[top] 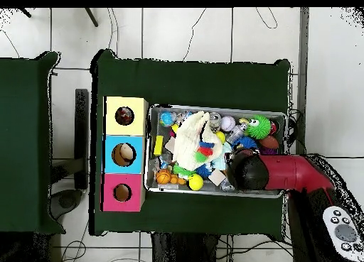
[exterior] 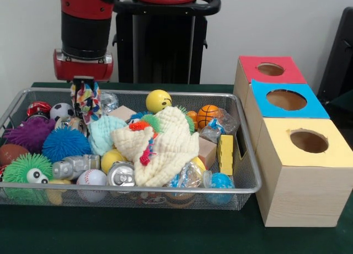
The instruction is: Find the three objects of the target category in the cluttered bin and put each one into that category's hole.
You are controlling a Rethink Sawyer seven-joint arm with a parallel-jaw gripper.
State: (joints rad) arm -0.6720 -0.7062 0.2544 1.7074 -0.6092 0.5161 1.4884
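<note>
Three wooden boxes are lined up beside one wire bin. One spotted cloth piece is held clamped in the fingers of the gripper, lifted above the bin's far corner. Next: carry across to the yellow box's hole, release overhead.

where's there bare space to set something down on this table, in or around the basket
None inside the wire bin: toys fill it edge to edge. Bare green table runs along the bin's camera-facing side in the front view. The overhead view shows the same bare strip beyond the bin, away from the robot. The three boxes crowd one end.
</note>
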